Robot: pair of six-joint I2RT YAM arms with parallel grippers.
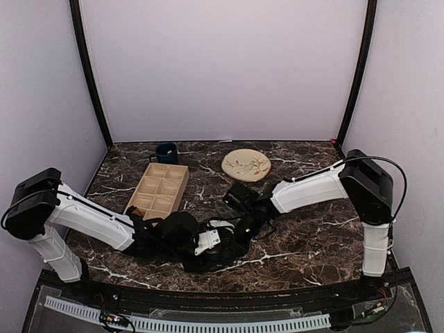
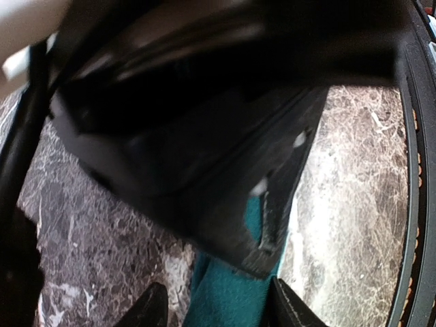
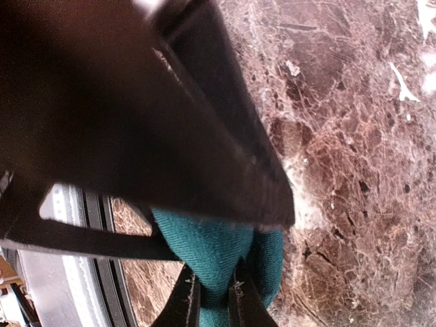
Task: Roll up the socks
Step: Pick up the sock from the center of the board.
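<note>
Showing the teal sock [image 3: 218, 252] at bottom centre of both wrist frames, on the marble table [image 3: 354, 136]: the right gripper [image 3: 212, 303] pinches its fabric between closed fingers, while the left gripper [image 2: 218, 310] stands spread, one finger either side of the same sock.

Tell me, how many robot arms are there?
2. The left arm comes in from the left side and the right arm from the right. They meet near the table's front edge. None seem hidden.
</note>
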